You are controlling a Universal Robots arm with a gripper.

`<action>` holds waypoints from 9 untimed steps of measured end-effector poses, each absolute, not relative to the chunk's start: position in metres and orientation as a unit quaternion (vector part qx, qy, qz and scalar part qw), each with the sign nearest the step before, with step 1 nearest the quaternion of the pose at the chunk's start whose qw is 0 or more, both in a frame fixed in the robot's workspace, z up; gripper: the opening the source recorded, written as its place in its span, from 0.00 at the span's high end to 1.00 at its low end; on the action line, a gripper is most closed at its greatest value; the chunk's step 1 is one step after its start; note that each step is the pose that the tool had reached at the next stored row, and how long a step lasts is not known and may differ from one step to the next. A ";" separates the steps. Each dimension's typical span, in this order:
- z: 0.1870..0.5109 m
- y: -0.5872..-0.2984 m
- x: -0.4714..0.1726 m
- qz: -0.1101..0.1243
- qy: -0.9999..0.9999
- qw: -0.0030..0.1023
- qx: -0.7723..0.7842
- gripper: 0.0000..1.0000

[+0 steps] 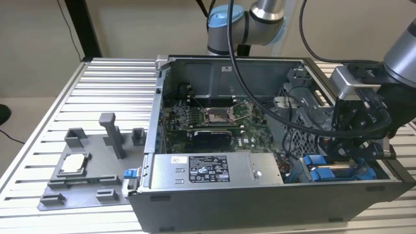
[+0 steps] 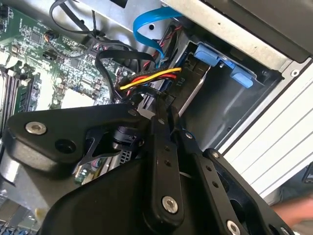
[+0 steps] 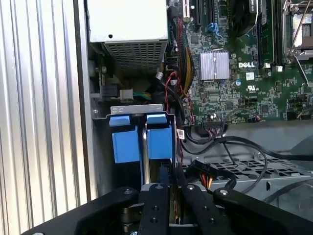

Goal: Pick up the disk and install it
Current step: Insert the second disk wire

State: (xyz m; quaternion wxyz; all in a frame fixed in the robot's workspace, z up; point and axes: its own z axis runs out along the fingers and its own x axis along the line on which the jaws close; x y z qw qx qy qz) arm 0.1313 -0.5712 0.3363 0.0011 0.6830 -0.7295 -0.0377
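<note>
In the exterior view my hand (image 1: 356, 148) hangs low inside the open computer case (image 1: 227, 204), at the corner on the exterior view's right. Just below it the disk (image 1: 334, 171) sits in the drive bay, blue rails up and silver metal between them. Black cables (image 1: 260, 102) loop from my arm down across the motherboard (image 1: 208, 119) and crowd the way to the bay. The long grey power supply (image 1: 211, 169) lies along the case's near wall, beside the bay. On the slatted worktop (image 1: 97, 83), well apart on the exterior view's left, stands a grey fixture tray (image 1: 87, 168) with a small silver chip (image 1: 73, 161).

In the second wrist view my black linkages run together to a narrow tip (image 2: 159, 105) that looks pressed together, close above a bundle of yellow, red and black wires (image 2: 146, 78). A blue ribbon cable (image 2: 149, 24) curls near the blue rail tabs (image 2: 220, 61).

In the first wrist view the disk's (image 3: 144, 142) two blue rail ends stand side by side in the bay, a silver strip between them, just beyond my fingers (image 3: 164, 183). I cannot tell whether they touch it. Black cables (image 3: 234, 147) pass close beside.
</note>
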 end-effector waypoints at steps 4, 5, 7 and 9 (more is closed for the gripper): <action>0.334 -0.571 0.131 -0.037 -0.728 0.001 0.685 1.00; 0.334 -0.571 0.131 -0.037 -0.728 0.001 0.685 1.00; 0.334 -0.571 0.131 -0.038 -0.728 0.001 0.685 1.00; 0.334 -0.571 0.131 -0.038 -0.728 0.001 0.685 1.00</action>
